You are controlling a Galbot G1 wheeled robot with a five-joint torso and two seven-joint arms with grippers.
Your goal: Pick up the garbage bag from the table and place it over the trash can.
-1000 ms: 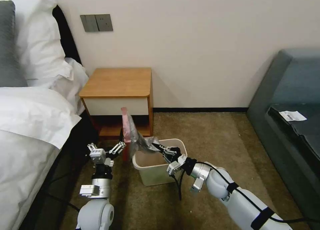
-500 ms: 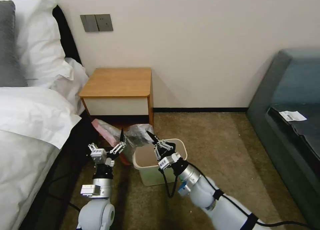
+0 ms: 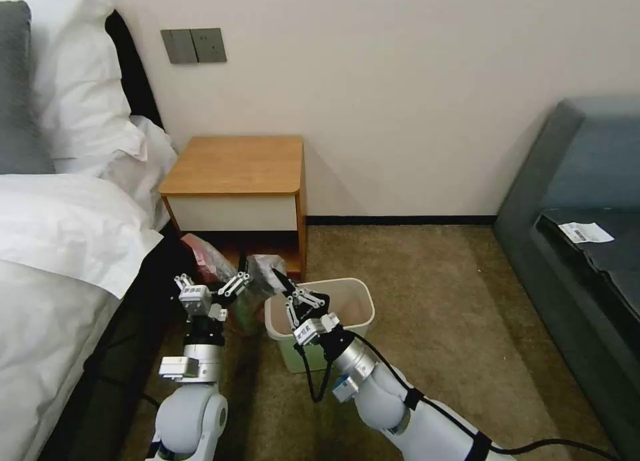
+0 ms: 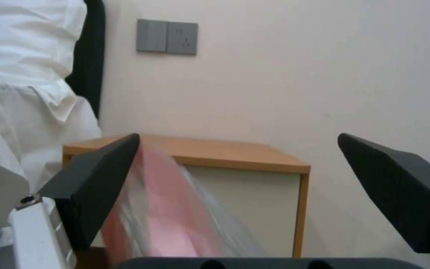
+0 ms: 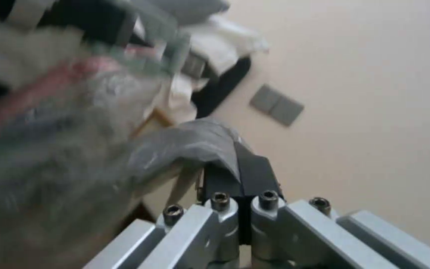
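The right gripper point(image 3: 283, 286) hovers over the near-left corner of the small cream-white plastic trash can point(image 3: 347, 306), its black fingers pressed together on a fold of the thin, crinkly, translucent grey garbage bag with a red band point(image 3: 230, 274). In the right wrist view the closed fingertips point(image 5: 240, 175) pinch a grey flap of the bag point(image 5: 185, 145), while the rest of the film is a blurred grey and pink mass whose edges are hard to make out.

The left gripper point(image 3: 213, 284) stands just left of the can with its fingers spread wide. In the left wrist view the bag's red band point(image 4: 170, 209) runs up beside one black finger point(image 4: 100, 183); whether plastic and finger touch cannot be told, and the bag's lower part is cut off by the gripper body.

The bag hangs bunched between the two grippers, in front of the low shelf of the small orange-brown wooden surface with a white front panel point(image 3: 233, 211), beside the can's left rim and not spread over its opening. How much of it drapes down behind the left gripper is hidden.
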